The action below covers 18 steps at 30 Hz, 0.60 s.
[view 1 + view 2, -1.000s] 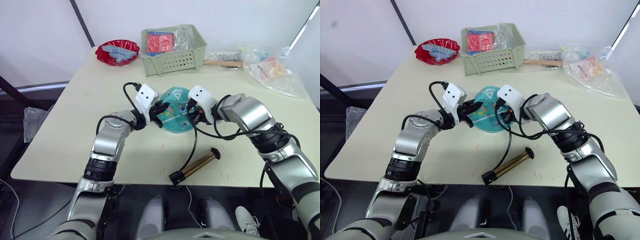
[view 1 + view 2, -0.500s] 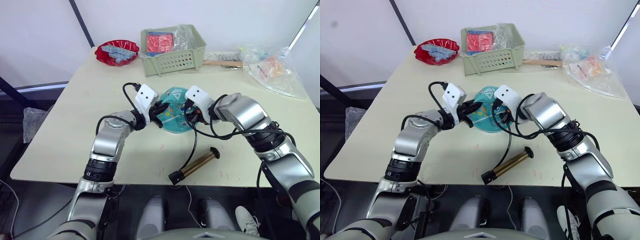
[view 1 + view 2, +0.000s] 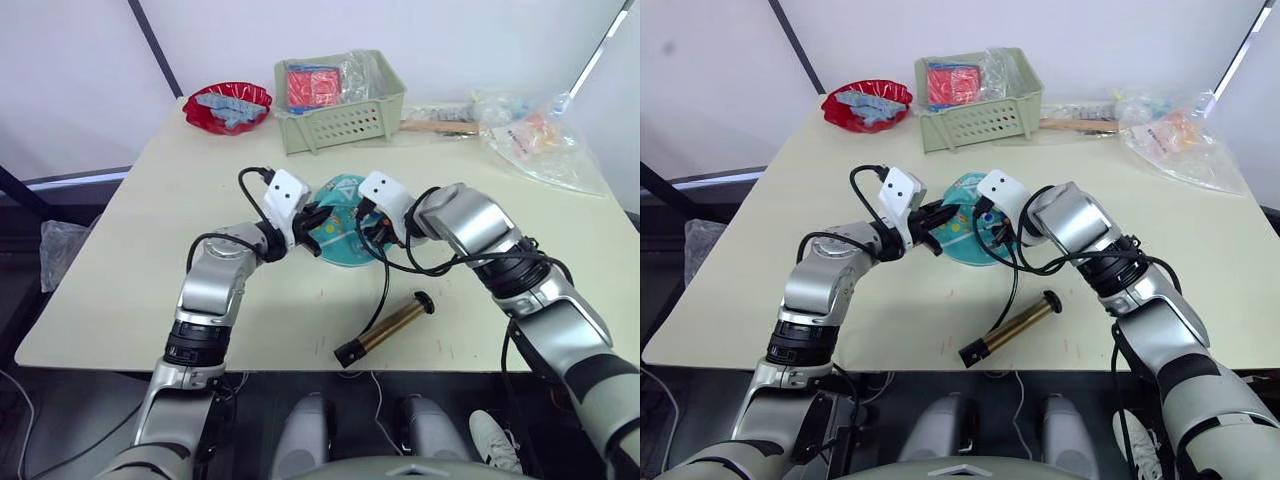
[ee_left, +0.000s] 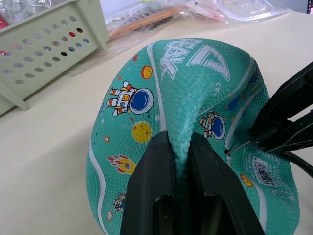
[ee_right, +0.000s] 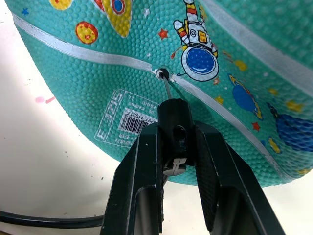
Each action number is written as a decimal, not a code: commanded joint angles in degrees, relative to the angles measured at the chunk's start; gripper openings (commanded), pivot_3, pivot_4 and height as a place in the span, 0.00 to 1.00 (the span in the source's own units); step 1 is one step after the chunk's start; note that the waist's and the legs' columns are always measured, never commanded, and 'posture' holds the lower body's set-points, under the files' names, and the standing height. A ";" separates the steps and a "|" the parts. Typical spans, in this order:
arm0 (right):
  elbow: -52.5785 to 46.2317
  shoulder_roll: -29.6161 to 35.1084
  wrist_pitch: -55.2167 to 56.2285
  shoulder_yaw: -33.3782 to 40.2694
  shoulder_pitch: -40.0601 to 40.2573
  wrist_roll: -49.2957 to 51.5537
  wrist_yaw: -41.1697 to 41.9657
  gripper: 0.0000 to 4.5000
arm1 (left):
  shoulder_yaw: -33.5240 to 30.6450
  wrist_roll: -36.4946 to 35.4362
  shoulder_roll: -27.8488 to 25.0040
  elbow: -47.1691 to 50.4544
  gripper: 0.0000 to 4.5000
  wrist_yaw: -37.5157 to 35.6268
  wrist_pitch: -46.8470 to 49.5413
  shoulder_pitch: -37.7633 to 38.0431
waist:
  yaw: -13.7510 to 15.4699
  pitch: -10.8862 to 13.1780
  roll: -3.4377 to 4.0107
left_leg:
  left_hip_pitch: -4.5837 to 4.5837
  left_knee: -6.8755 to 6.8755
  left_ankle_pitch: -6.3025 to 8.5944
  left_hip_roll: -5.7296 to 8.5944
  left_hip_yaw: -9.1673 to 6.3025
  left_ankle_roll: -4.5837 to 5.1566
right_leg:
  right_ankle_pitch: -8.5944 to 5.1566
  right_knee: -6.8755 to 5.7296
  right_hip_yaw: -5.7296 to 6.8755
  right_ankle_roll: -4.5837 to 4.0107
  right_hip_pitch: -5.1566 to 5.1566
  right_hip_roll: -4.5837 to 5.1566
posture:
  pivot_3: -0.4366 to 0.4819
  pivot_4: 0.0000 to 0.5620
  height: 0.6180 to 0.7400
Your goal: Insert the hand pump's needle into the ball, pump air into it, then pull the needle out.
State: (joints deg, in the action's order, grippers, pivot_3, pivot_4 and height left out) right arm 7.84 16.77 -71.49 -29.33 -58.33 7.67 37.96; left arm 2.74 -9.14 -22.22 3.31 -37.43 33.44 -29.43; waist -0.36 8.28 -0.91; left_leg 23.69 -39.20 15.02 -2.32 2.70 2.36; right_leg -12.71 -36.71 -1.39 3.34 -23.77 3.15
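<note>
A limp teal ball [image 3: 343, 235] printed with cartoon astronauts lies mid-table. My left gripper [image 3: 312, 222] is shut on a raised fold of the ball [image 4: 182, 132]. From the other side, my right gripper [image 5: 175, 147] is shut on the needle's black fitting. The thin needle [image 5: 167, 88] has its tip at the ball's valve hole [image 5: 161, 74]; how deep it sits I cannot tell. The needle [image 4: 238, 145] also meets the ball beside a white seam. The hand pump [image 3: 392, 324], bronze with black ends, lies on the table near the front edge. Its black hose [image 3: 384, 285] runs up to my right gripper [image 3: 368, 228].
At the back of the table stand a pale green basket [image 3: 340, 100] with packets and a red bowl [image 3: 227, 105] with blue pieces. Clear plastic bags [image 3: 535, 140] lie at the back right. The table's front edge [image 3: 300, 365] runs close below the pump.
My right gripper has edged left toward the ball with the needle fitting in it. The left gripper keeps its hold on the fold. The head view has shifted slightly.
</note>
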 commanded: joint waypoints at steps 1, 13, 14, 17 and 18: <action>0.31 -3.40 2.58 -2.22 -0.82 0.39 0.87 0.08 | 6.82 -2.05 3.21 0.41 0.00 -3.64 1.49 1.49 | -0.13 -0.10 0.07 | 0.00 0.00 0.00 0.00 -0.01 0.00 | 0.00 0.00 0.01 0.00 0.00 0.00 | 0.48 0.27 0.98; 6.01 -8.34 5.90 -2.64 -2.85 -2.15 2.24 0.08 | 7.50 -2.20 3.53 1.17 0.00 -4.41 2.05 2.39 | -0.67 -0.85 0.13 | -0.06 0.10 0.00 -0.02 -0.02 -0.01 | -0.06 0.00 0.02 -0.10 0.00 0.01 | 0.48 0.27 0.98; 6.88 -8.79 6.41 -2.55 -3.15 -2.43 2.33 0.08 | 7.47 -2.18 3.56 1.22 0.00 -4.48 2.11 2.45 | -0.69 -0.89 0.12 | -0.09 0.12 0.01 -0.04 -0.01 -0.01 | -0.07 0.00 0.02 -0.12 0.00 0.01 | 0.48 0.27 0.98; 8.57 -9.76 7.45 -2.39 -3.58 -3.14 2.63 0.08 | 7.37 -2.14 3.55 1.44 0.00 -4.63 2.27 2.60 | -0.90 -1.00 0.12 | -0.16 0.17 0.01 -0.05 -0.01 -0.01 | -0.10 0.00 0.02 -0.16 0.03 0.01 | 0.48 0.27 0.98; 9.07 -10.05 7.79 -2.35 -3.64 -3.41 2.76 0.08 | 7.35 -2.11 3.56 1.49 0.00 -4.66 2.28 2.64 | -0.98 -1.03 0.11 | -0.21 0.19 0.01 -0.07 -0.02 -0.02 | -0.12 0.00 0.02 -0.19 0.08 0.01 | 0.48 0.27 0.98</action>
State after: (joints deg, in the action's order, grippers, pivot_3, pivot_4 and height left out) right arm 16.67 11.66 -68.48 -30.15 -61.05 2.98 40.45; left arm 1.90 -8.35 -22.27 3.39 -37.43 34.26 -28.23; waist -1.33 7.25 -0.80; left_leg 23.43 -38.98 15.03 -2.42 2.68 2.34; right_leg -12.85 -36.71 -1.38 3.12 -23.67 3.16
